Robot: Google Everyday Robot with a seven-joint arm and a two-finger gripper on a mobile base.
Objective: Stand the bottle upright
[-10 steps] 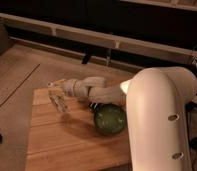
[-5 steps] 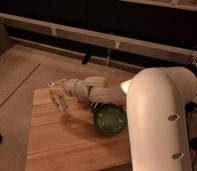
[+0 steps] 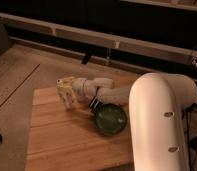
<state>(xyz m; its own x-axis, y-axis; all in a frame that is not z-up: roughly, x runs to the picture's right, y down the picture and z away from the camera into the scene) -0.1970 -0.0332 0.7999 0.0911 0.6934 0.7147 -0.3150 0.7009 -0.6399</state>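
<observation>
While I watch from the one camera, my gripper (image 3: 67, 94) sits over the far left part of the table (image 3: 57, 145), well to the left of the bowl (image 3: 111, 120) and a little beyond it, with the arm (image 3: 104, 92) running back past the bowl's far rim toward the big white housing on the right. At the gripper's tip I see a pale, yellowish-white shape that I take to be the bottle (image 3: 68, 98), but it merges with the fingers, so I cannot tell whether it is held, merely touched, or lying just under them, nor whether it is tilted or flat. Whether the jaws are closed or parted I cannot tell either. I judge that the bottle is light and probably empty, so it would skid or roll on the smooth wood at the slightest nudge, and its thin plastic wall should give a little under pressure, then spring back. It is best held across the body, around the label where the sides are straight, not at the cap, which is narrow and could let it pivot. A gentle squeeze should do; too much might dent it or pop it out sideways. Set on its base, it could tip easily, so I would let go only once it stands square, clear of the bowl.
</observation>
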